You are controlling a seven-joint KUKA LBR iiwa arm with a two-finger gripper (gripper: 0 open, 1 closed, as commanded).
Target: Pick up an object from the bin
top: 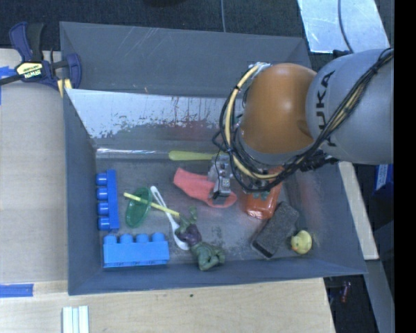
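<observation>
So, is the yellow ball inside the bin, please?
Inside: the yellow ball lies on the bin floor, beside the dark sponge.

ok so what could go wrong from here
The end effector is at the right end of the pink flat piece, not its middle, so a lift may let it tilt and slip. The orange object lies right beside it and could get nudged or pinched too.

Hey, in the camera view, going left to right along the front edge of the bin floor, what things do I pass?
Wide blue building brick → dark green toy figure → dark grey sponge block → small yellow ball.
</observation>
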